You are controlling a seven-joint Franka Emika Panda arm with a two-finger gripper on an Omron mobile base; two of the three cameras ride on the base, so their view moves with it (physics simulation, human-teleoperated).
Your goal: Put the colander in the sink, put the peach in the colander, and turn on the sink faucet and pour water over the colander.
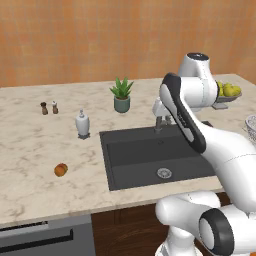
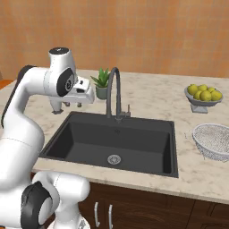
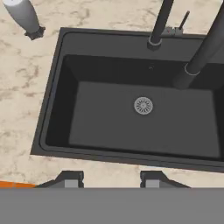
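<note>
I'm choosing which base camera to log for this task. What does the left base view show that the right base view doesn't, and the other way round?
Left base view alone: the small round orange peach on the marble counter, the white soap dispenser, two small shakers.

Right base view alone: most of the silvery wire-mesh colander on the counter right of the basin, and the tall dark gooseneck faucet unobstructed.

Both: the dark grey rectangular sink, the potted green plant, the grey bowl of lemons.

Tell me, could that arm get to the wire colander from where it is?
Probably yes: the colander sits in the open on the counter right of the sink, nothing over it, and the gripper holds nothing.
</note>
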